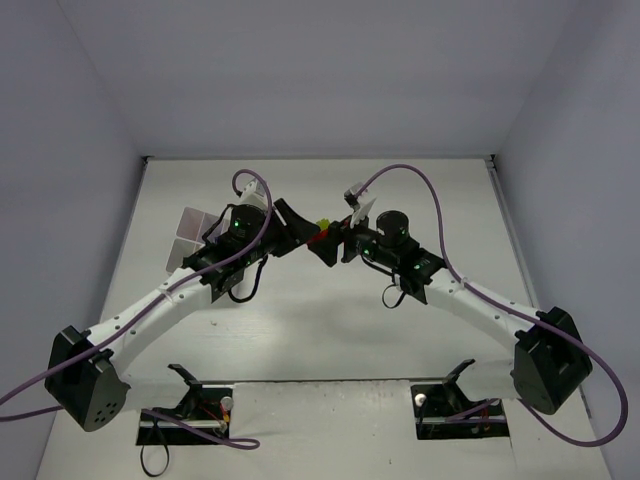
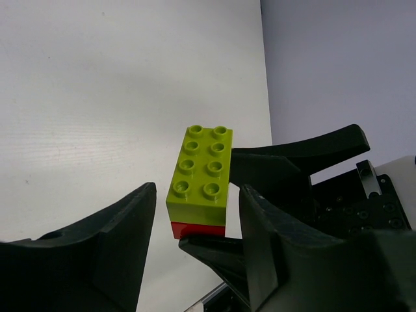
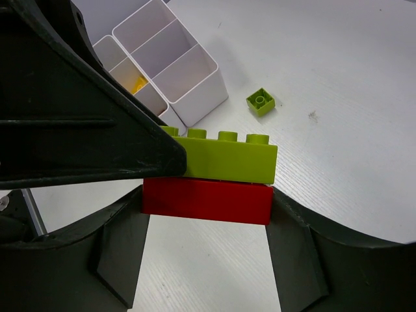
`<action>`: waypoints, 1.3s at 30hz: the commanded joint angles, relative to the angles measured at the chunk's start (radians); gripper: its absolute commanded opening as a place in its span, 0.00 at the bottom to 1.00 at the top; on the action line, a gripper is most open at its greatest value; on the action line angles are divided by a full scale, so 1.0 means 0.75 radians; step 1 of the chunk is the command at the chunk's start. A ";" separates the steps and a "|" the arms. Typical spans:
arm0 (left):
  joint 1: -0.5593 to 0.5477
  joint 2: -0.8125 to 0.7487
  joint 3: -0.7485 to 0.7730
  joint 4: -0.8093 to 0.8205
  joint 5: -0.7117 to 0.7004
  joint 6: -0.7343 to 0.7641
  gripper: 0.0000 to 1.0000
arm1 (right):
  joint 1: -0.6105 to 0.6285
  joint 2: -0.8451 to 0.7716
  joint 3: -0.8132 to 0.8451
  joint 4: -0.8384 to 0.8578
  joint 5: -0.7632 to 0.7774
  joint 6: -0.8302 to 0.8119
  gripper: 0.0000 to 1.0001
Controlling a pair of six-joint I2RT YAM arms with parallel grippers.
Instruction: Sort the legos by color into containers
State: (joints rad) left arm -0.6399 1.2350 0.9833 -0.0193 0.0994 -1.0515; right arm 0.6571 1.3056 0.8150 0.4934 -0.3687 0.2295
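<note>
**Lime on red: a stacked pair held between two arms**

Over the middle of the white worktop [image 3: 351,97] the arms meet at a two-brick stack. A lime-green eight-stud brick [image 3: 227,156] is pressed onto a red brick [image 2: 196,229] of the same footprint.

The right gripper [image 3: 207,201] is clamped on the red brick, one finger on each short end, so the stack's long axis runs from finger to finger. The left gripper [image 2: 198,195] stands apart astride the lime brick. Its fingers face the two long sides with a sliver of light at each, crosswise to the right gripper's hold.

As I read it, the pair must be split before sorting. The left jaws would need to close across the lime brick's width and pull away along the studs.

Both bricks are hard, glossy, square-edged plastic, and the black fingers are matt. The tray [image 3: 195,84], thin-walled translucent white, sits towards the worktop's left edge with a yellow piece [image 3: 136,84] in one cell. A small lime brick [image 3: 260,102] lies loose just beside it.
</note>
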 commanded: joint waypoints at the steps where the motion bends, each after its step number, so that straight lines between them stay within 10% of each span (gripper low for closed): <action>1: 0.009 -0.025 0.063 0.089 -0.012 0.013 0.46 | 0.012 -0.057 0.012 0.087 -0.026 -0.030 0.02; 17: 0.021 0.006 0.076 0.097 0.039 0.007 0.04 | 0.009 -0.066 -0.019 0.089 -0.032 -0.058 0.03; 34: 0.217 -0.031 0.080 0.083 0.113 0.023 0.00 | 0.007 -0.211 -0.207 0.015 0.009 -0.054 0.02; 39: 0.288 -0.084 0.225 -0.264 -0.005 0.246 0.00 | 0.005 -0.225 -0.191 -0.038 0.046 -0.081 0.02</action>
State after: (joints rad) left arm -0.4610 1.2400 1.0382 -0.1238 0.1654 -0.9806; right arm 0.6563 1.1748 0.6479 0.4324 -0.3618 0.1890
